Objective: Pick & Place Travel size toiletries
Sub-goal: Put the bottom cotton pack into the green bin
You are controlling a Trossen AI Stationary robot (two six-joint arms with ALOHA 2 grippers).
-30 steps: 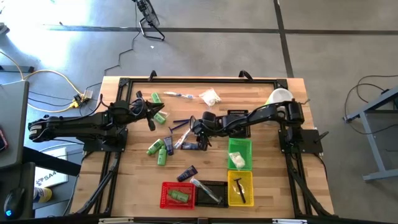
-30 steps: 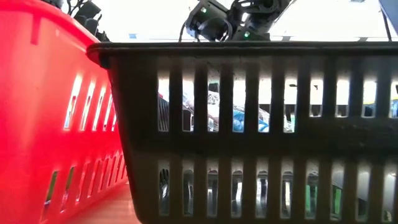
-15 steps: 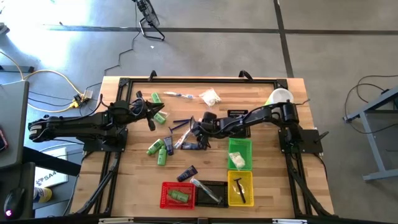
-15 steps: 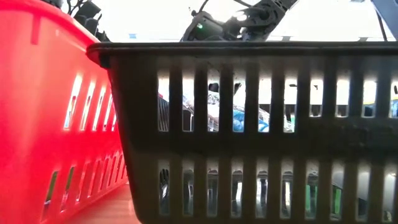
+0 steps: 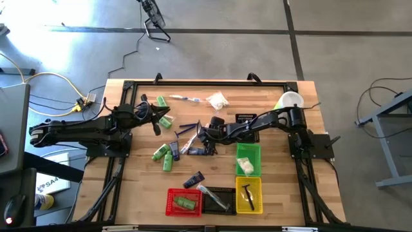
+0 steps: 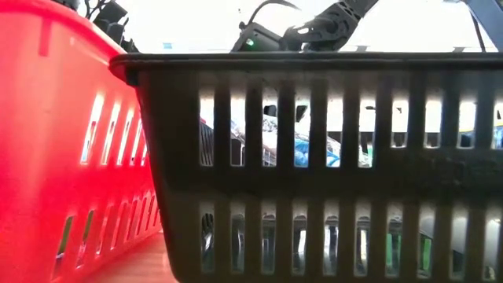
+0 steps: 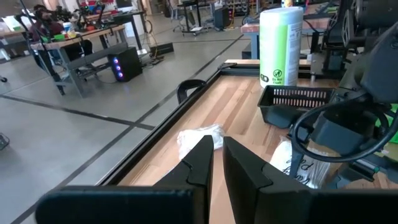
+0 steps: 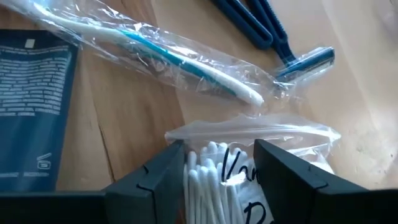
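Clear crinkly cotton-swab packet (image 8: pixel 249 180) sits between the right claw's (image 8: pixel 219 171) spread dark fingers.

A light wooden table (image 5: pixel 135 193) with a black frame around its edge carries scattered travel toiletries. Across its middle lie small green bottles (image 5: pixel 162 156), dark navy tubes (image 5: pixel 193 179), a clear-wrapped toothbrush (image 8: pixel 180 56), a blue razor (image 8: pixel 292 53) and a clear packet of cotton swabs (image 8: pixel 217 168), with a white packet (image 5: pixel 217 100) toward the far edge. Along the near edge stand a red basket (image 5: pixel 172 205), a black basket (image 5: pixel 225 193) and a yellow basket (image 5: pixel 256 183), with a green basket (image 5: pixel 248 151) just behind the yellow one and a white-and-green wipes canister at the far right corner.
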